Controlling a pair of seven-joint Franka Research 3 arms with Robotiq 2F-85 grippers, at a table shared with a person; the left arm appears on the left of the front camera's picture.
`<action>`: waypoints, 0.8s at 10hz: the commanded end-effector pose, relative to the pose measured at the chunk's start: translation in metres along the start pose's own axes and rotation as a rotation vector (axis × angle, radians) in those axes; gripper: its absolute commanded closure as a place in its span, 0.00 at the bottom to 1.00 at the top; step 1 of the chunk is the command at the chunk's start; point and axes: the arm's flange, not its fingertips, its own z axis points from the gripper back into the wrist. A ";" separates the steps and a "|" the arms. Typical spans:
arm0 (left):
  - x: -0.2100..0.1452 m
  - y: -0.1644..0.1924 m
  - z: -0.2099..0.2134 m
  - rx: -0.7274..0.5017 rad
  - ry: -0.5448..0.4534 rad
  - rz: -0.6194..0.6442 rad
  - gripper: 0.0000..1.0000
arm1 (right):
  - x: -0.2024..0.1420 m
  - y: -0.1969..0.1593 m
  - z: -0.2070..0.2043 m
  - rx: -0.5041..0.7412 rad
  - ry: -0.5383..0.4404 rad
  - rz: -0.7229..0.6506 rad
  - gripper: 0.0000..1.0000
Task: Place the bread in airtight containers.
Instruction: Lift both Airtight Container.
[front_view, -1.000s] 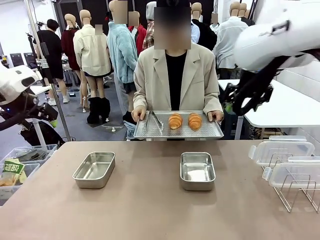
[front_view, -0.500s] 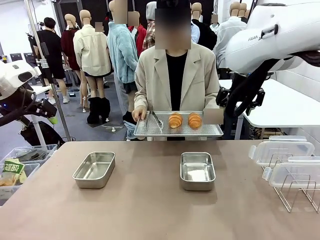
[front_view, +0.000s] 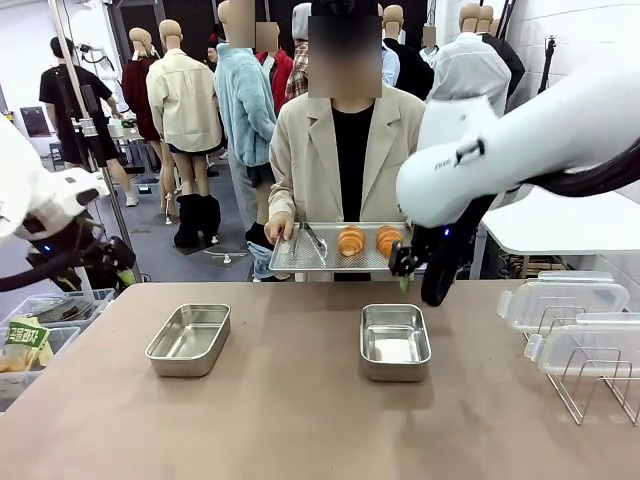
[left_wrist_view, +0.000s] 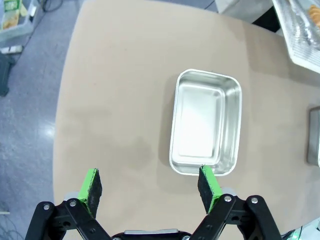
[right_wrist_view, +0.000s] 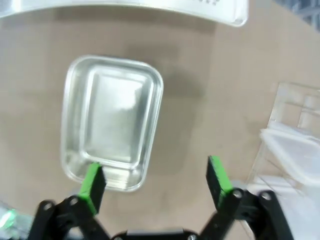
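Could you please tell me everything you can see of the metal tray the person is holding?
The tray is a flat, rectangular, silvery metal sheet with a low rim and a finely textured floor. It is held level beyond the far edge of the table, with the person's hand gripping its picture-left end. The right arm hides its other end. On it lie two golden rolls side by side, and metal tongs.

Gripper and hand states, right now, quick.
Left gripper: open, holding nothing.
Right gripper: open, holding nothing.
Person's hand: holding the tray with the bread on it.
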 end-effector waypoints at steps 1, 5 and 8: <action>0.013 -0.011 -0.029 0.014 -0.006 0.056 0.00 | -0.003 0.001 -0.032 0.009 -0.020 -0.069 0.00; 0.014 -0.004 -0.086 0.004 0.089 0.080 0.00 | 0.006 0.001 -0.082 0.029 -0.011 -0.069 0.00; 0.004 0.000 -0.130 -0.013 0.187 0.054 0.00 | 0.016 -0.001 -0.105 -0.003 -0.002 -0.078 0.00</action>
